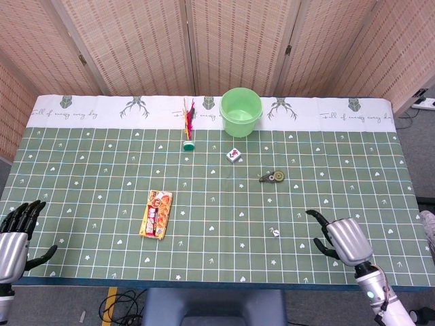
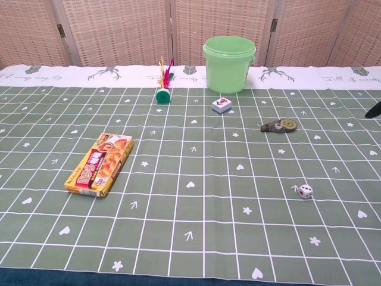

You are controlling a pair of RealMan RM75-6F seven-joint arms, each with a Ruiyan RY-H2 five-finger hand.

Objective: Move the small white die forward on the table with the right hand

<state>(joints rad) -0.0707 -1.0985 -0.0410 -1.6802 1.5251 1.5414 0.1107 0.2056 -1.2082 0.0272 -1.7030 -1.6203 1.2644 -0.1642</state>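
The right hand hangs over the near edge of the bench, its fingers spread and slightly curled, holding nothing. In the chest view only a dark fingertip shows at the right border. The small white die lies on the green grid cloth just beyond the fingertips toward the robot's left, apart from them and not touched. In the chest view the die sits on a grid square with red and dark pips showing.

The left hand rests at the near corner on the other side, its fingers also spread and empty, well apart from everything on the bench.

Farther out from the right fingers, past the die, lies a small dark tape dispenser, and beyond that a white tile with a red mark on top. A light green bucket stands upright at the far side on the white strip of the cloth, behind the tile. To the left of the bucket, a shuttlecock with a green base and red and yellow feathers lies with its feathers pointing toward the far edge. A yellow snack box lies flat between the two hands, nearer the left fingers than the right ones, well apart from the die.
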